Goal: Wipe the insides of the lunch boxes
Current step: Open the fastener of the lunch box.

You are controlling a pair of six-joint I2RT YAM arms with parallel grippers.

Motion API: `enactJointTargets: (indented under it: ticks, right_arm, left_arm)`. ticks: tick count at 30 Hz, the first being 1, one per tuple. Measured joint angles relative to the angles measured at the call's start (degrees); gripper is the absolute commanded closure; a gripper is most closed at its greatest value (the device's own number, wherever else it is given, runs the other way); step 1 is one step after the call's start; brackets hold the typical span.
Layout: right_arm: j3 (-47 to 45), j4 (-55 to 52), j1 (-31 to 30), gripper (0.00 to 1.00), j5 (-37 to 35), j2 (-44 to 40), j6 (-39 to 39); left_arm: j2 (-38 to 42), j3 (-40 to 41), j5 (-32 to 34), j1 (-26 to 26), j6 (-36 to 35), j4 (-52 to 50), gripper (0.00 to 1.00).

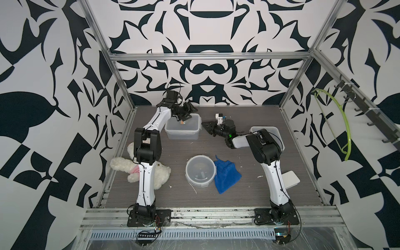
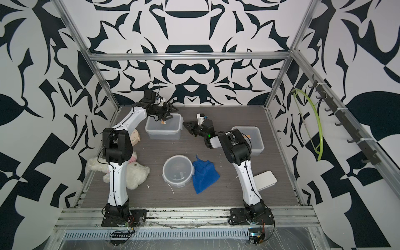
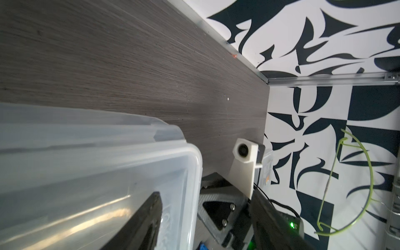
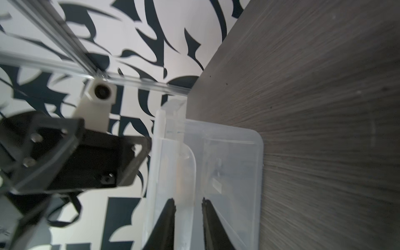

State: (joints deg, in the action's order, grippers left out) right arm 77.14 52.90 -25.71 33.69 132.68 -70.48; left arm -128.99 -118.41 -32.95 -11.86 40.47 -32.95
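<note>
At the far side of the surface (image 1: 177, 151), in both top views, the rectangular lunch box (image 1: 183, 128) sits with its lid apparently on, so I judge the step in hand is opening it, not wiping. My left jaws hang spread wide over its far right corner, holding nothing. My right jaws nose up to its right end. Nearer the front stands the round lunch box (image 1: 200, 171), with the blue cloth (image 1: 226, 176) just beside it and neither arm on it. In a top view the third lunch box (image 2: 252, 138) sits at the right, partly behind my right arm.

From the left wrist, one finger (image 3: 149, 216) lies over the lid of the rectangular lunch box (image 3: 108, 160), with nothing gripped that I can see.

From the right wrist, my two fingers (image 4: 167, 218) stand narrowly apart astride the lid's rim on the rectangular lunch box (image 4: 233, 173), not visibly pinching it.

Next, I reckon, the right jaws must close on that edge and peel upward while the left steadies the box. Only then is the cloth worth fetching.
</note>
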Motion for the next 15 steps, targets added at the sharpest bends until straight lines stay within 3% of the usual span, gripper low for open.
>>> enactJointTargets:
  ticks: [6, 11, 15]
  right_arm:
    - [0.8, -22.4, -0.3, 0.71, -4.3, -11.2, 15.3]
    - [6.7, -41.6, -1.8, 1.0, -9.9, -16.4, 29.0]
    - [11.5, -53.7, -5.6, 1.0, -12.0, -16.9, 37.5]
  left_arm:
    - [1.1, -9.9, 5.3, 5.1, -0.6, -4.4, 0.28]
    - [-0.2, -14.6, 8.8, 12.1, -0.7, -5.1, 0.28]
    - [-7.1, -22.3, 10.3, 14.4, -0.7, -6.2, 0.28]
